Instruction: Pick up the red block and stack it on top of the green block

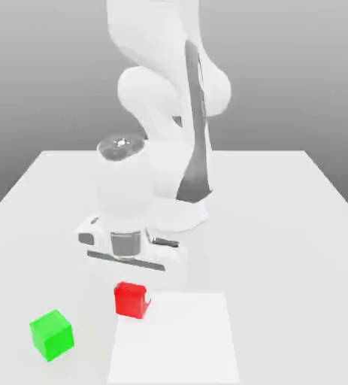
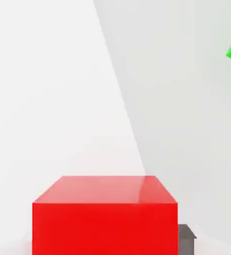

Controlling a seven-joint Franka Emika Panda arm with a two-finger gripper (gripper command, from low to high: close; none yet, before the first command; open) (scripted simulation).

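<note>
A green block (image 1: 52, 334) sits on the pale tabletop (image 1: 274, 263) at 7 o'clock in the exterior view, near a flat white panel (image 1: 175, 338) at 6. Beyond, between 6 and 7, the hand (image 1: 132, 298) of a white robot arm (image 1: 154, 98) grasps the red block (image 1: 131, 301). Behind the tabletop's far edge, a plain gray backdrop (image 1: 282, 75) spans 10 to 2 o'clock.

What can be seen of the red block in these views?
The red block is a small, plain, bright red cube with smooth faces, glossy-looking, no markings. In the exterior view it sits directly below the end effector, near the far left corner of the white square, with the green block off to the view's left. Whether it touches the table is unclear.
</note>
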